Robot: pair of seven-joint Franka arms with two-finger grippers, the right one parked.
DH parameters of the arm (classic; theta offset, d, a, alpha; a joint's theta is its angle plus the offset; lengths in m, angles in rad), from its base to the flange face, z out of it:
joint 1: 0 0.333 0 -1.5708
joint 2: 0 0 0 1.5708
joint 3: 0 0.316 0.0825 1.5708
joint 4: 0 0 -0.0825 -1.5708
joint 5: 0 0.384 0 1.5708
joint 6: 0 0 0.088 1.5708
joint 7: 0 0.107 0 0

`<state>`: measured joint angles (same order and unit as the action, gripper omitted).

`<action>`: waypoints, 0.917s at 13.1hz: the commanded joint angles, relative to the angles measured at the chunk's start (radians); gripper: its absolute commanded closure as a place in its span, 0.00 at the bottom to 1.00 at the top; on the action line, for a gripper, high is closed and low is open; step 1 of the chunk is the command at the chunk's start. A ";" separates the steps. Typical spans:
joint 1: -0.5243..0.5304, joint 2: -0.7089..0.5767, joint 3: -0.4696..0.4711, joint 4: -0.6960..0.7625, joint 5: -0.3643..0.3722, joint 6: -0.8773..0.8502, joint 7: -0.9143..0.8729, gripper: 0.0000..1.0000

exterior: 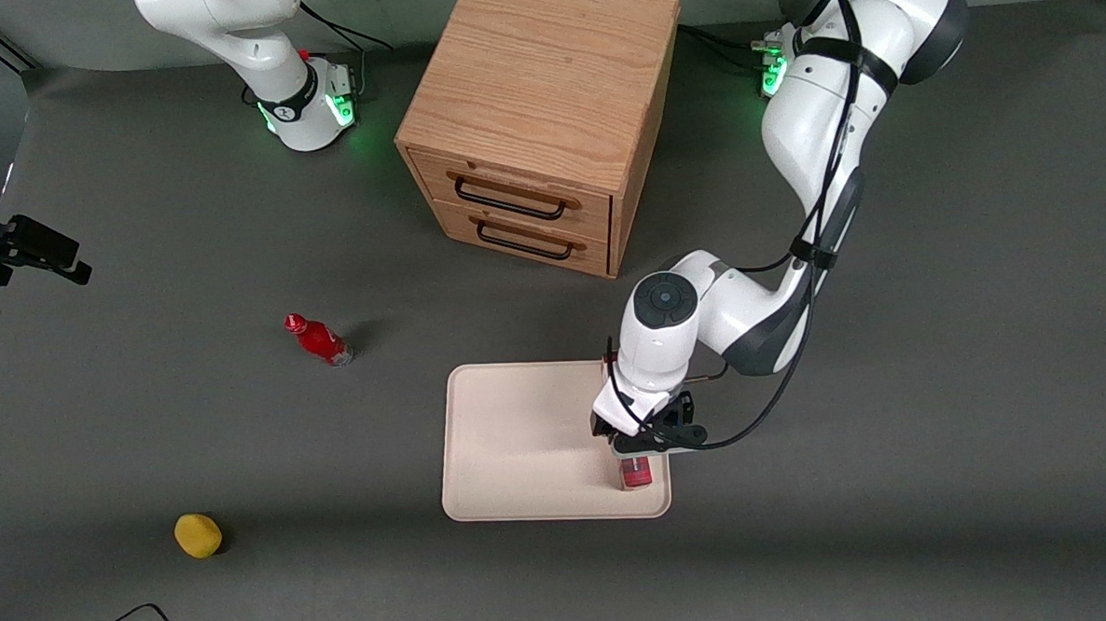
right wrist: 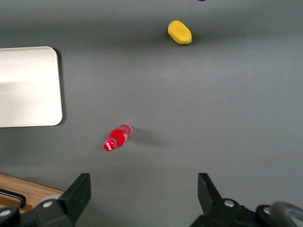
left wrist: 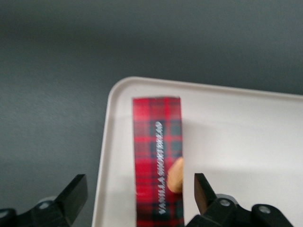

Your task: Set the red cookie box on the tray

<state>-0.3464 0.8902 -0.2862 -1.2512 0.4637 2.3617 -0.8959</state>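
1. The left arm reached down over the tray [exterior: 521, 442], bent at the elbow, with its wrist pointing straight down.
2. The gripper [exterior: 636, 451] hung just above the red cookie box [left wrist: 157, 156].
3. Its fingers [left wrist: 202, 189] were spread apart, one on each side of the box, not touching it.
4. The box lay flat on the tray, along the edge nearest the working arm's end of the table.

Our red plaid cookie box [left wrist: 157, 161] flat on the cream tray [exterior: 521, 442], along its working-arm edge.
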 commanded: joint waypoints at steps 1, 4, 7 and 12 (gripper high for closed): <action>0.012 -0.057 -0.002 0.004 0.006 -0.115 0.032 0.00; 0.027 -0.158 -0.011 -0.020 -0.008 -0.298 0.066 0.00; 0.075 -0.270 -0.008 -0.024 -0.164 -0.465 0.223 0.00; 0.162 -0.426 -0.008 -0.065 -0.224 -0.622 0.398 0.00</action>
<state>-0.2246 0.5520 -0.2921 -1.2377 0.2760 1.7652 -0.5786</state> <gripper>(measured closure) 0.000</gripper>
